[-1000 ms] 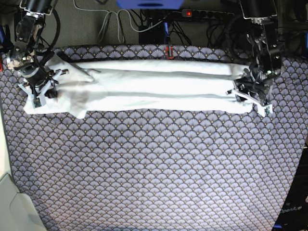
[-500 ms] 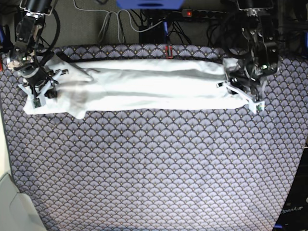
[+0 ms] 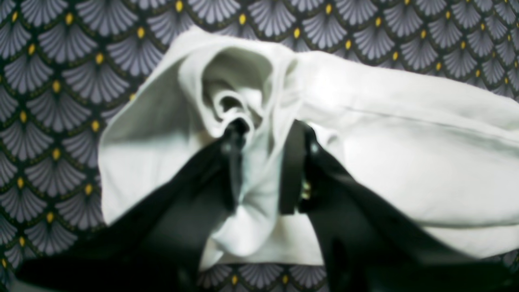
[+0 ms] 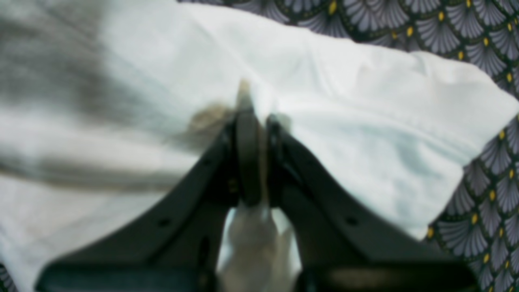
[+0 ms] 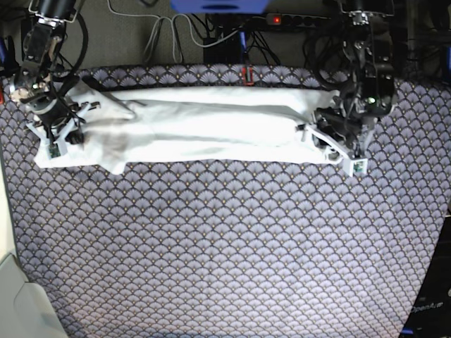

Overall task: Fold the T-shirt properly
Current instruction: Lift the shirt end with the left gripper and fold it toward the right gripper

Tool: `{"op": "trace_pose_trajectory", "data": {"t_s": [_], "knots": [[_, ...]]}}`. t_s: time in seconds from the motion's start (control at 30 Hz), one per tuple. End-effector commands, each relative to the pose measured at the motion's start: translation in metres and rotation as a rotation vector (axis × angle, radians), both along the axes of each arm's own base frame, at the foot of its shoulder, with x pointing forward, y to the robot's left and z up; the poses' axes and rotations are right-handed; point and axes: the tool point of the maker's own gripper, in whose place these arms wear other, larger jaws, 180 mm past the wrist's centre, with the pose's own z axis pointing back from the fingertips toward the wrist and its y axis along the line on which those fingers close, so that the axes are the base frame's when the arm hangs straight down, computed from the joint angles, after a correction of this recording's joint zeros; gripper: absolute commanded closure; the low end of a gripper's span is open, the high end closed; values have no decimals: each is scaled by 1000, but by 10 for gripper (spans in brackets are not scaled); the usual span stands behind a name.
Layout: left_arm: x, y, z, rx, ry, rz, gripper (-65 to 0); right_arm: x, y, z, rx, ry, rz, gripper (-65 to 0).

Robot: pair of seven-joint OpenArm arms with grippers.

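Soft wrinkled white cotton T-shirt [image 5: 204, 127] folded into long band across patterned cloth; left gripper [image 3: 263, 162] pinches one end, right gripper [image 4: 255, 162] clamps opposite end.

Base view looks straight down from high; 2 wrist views sit close, each sharing one T-shirt [image 5: 197, 127] end

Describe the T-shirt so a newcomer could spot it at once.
Look at the patterned tablecloth with its grey fan-scale print; along its far edge lies a long white band, the T-shirt, folded lengthwise. The right gripper pinches one end and the left gripper the other. It is the only plain white cloth there.
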Motion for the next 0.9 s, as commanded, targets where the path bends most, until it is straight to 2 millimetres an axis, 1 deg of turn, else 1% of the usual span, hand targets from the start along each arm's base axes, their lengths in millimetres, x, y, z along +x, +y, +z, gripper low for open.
{"op": "trace_pose_trajectory", "data": {"t_s": [0.0, 0.03, 0.07, 0.1, 0.13, 0.2, 0.23, 0.33, 0.37, 0.43, 0.53, 0.63, 0.67, 0.73, 0.8, 0.87], "knots": [[4, -12, 8, -37, -29, -13, -133, 0, 2, 0, -4, 13, 22, -1], [4, -14, 8, -45, -28, -12, -120, 0, 2, 0, -4, 13, 22, -1], [4, -19, 7, -55, -27, -13, -84, 0, 2, 0, -4, 13, 22, -1], [3, -23, 7, -68, -25, -8, -21, 0, 2, 0, -4, 13, 22, -1], [3, -28, 6, -83, -23, -4, 0, 0, 2, 0, -4, 13, 22, -1], [3, -37, 6, -110, -23, 1, -15, 0, 2, 0, -4, 13, 22, -1], [3, -42, 6, -123, -23, 2, -5, 0, 2, 0, -4, 13, 22, -1], [5, -58, 9, -166, -30, 3, -5, 0, 2, 0, -4, 13, 22, -1], [6, -66, 10, -183, -32, -5, -5, 0, 2, 0, -4, 13, 22, -1], [5, -91, 12, -209, -30, -55, -5, 0, 2, 0, -4, 13, 22, -1], [3, -132, 25, -252, -54, -145, -5, 0, 2, 0, -4, 13, 22, -1], [3, -162, 39, -296, -81, -188, -5, 0, 2, 0, -4, 13, 22, -1], [6, -167, 46, -307, -96, -194, -5, 0, 2, 0, -4, 13, 22, -1], [8, -169, 54, -315, -117, -195, -5, 0, 1, 0, -9, 13, 23, -1], [10, -163, 57, -308, -123, -171, -5, 1, -1, 1, -17, 14, 29, -1], [10, -144, 55, -272, -117, -130, -5, 1, 1, 1, -17, 16, 38, -1]]}}
